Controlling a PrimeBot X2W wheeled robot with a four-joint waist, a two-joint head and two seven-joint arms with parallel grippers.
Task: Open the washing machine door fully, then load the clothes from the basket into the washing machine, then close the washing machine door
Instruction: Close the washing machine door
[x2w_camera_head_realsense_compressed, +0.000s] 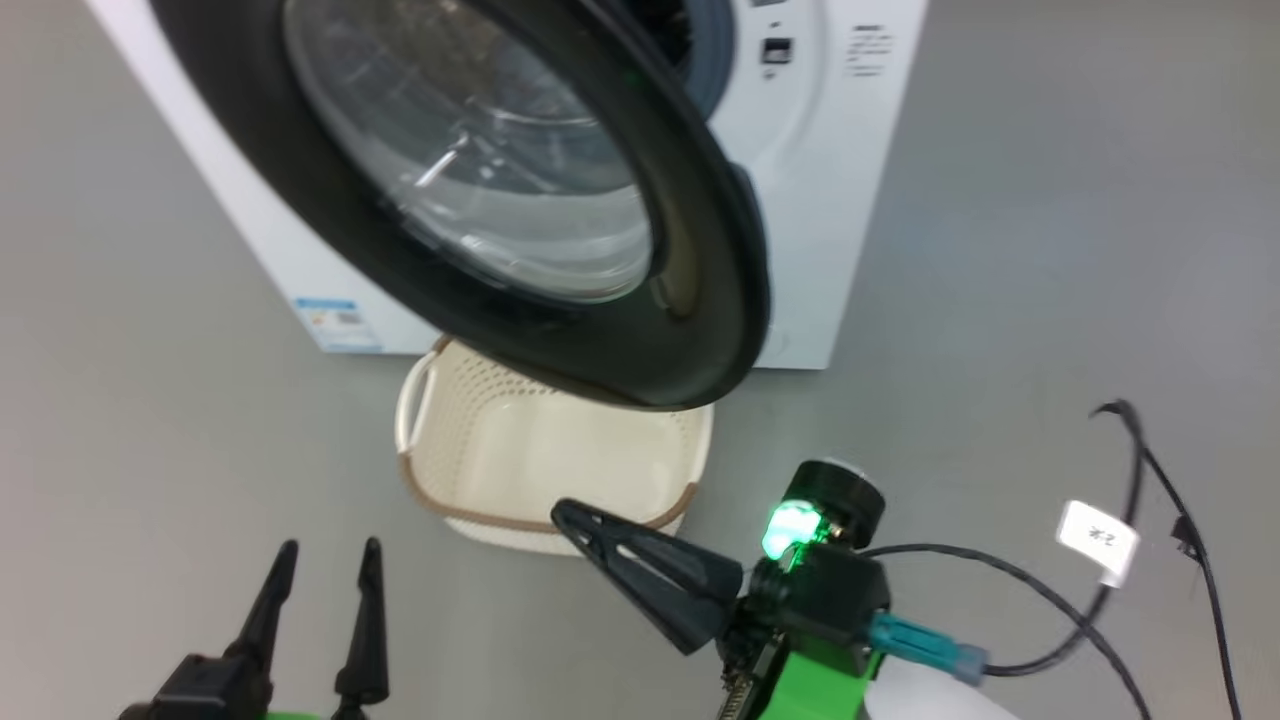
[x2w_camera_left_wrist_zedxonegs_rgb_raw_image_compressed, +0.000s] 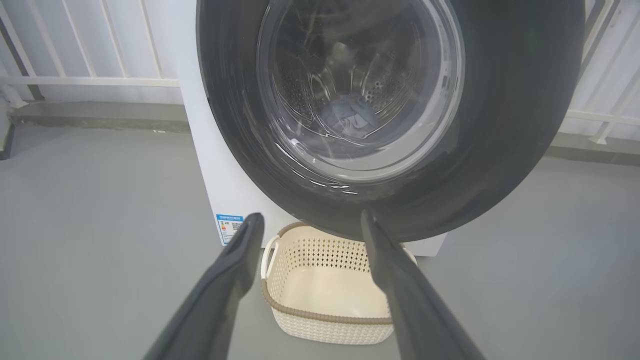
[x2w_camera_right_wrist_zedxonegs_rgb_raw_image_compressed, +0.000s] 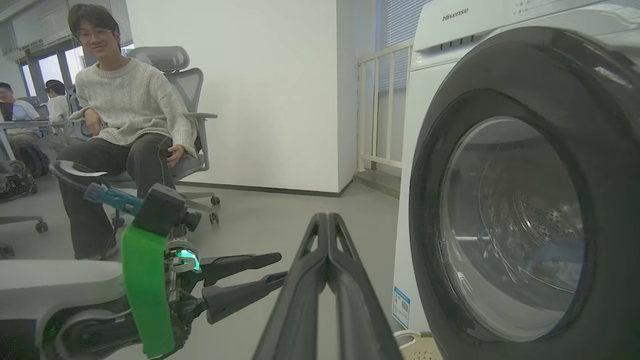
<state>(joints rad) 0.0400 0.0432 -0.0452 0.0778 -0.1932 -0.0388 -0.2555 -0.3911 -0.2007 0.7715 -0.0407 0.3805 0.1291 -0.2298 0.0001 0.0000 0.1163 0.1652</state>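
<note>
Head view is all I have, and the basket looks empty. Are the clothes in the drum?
Observer: Yes. In the left wrist view, through the glass of the washing machine door, a bluish garment lies in the drum.
Operator: Anyone nearby?
Observer: In the right wrist view, a person sits on a grey office chair.
Operator: What's behind the washing machine?
Observer: A white railing runs behind it.
</note>
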